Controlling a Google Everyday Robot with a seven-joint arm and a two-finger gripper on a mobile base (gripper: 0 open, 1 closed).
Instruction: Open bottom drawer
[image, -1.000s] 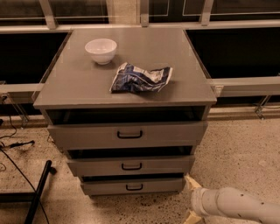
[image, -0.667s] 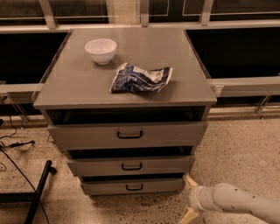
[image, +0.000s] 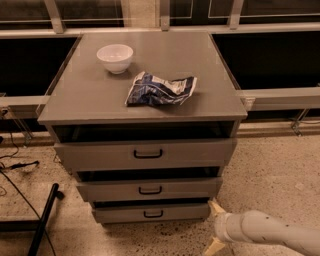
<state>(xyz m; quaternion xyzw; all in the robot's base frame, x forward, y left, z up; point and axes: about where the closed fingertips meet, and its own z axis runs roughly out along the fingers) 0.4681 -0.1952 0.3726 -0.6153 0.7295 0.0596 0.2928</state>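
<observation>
While our gripper (image: 213, 226) hangs low by the right front corner of the cabinet (image: 90, 95), its fingers seem spread wide, holding nothing. The bottom drawer (image: 120, 214) sits lowest, and its handle (image: 153, 214) runs level, left of the fingers. Bare floor (image: 150, 241) in front leaves room to pull.

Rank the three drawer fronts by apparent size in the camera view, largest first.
1. top drawer
2. middle drawer
3. bottom drawer
The lower ones lie farther from the camera, so true sizes may be equal. The gripper hangs open beside the bottom drawer's right end.
</observation>
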